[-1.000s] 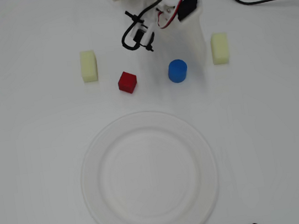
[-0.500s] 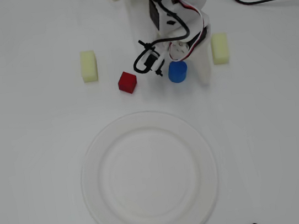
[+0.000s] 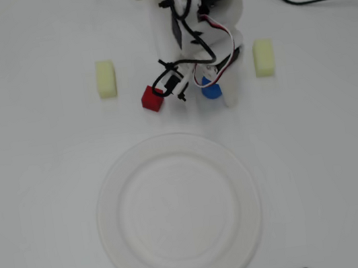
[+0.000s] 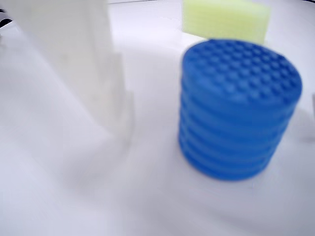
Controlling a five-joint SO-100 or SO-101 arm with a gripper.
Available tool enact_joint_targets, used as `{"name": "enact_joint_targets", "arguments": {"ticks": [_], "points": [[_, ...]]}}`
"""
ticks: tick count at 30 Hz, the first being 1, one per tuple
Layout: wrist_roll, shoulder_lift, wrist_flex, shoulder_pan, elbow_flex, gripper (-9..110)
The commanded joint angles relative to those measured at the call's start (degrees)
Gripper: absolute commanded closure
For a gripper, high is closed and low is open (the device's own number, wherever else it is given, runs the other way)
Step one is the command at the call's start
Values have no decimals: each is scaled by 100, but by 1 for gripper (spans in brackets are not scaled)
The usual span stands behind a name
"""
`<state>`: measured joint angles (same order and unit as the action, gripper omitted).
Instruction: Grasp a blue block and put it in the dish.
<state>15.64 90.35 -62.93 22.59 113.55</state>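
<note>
Blue and ribbed, the block point(image 4: 240, 110) stands upright on the white table point(image 3: 40, 193), filling the right half of the wrist view; its round top is dimpled and its side is ringed. A white finger point(image 4: 78, 69) rises at the left of that view, apart from the block, with bare table between them. The other finger barely shows at the right edge, so how wide the gripper point(image 3: 216, 92) stands cannot be told; nothing shows it holding the block.

From overhead, the arm point(image 3: 205, 10) reaches down from the top edge, its black, red and white wires looped over the block point(image 3: 211, 91), only part of which shows. A red cube point(image 3: 152, 98) lies just left of the arm's wires. Two pale yellow blocks sit well apart on either side: one on the left point(image 3: 106, 79), one on the right point(image 3: 263, 57). A yellow block point(image 4: 226, 20) also appears behind the blue one in the wrist view.

The dish point(image 3: 110, 217), round and white, lies below the row of blocks and holds nothing. A black cable point(image 3: 307, 1) runs off to the right edge.
</note>
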Motion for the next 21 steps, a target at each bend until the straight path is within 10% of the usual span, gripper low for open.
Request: {"name": "enact_joint_targets", "arguments": {"ticks": [1,21], "points": [[26,26,35,-44,-264,75],[132,510,-9,-387,-448,101]]}}
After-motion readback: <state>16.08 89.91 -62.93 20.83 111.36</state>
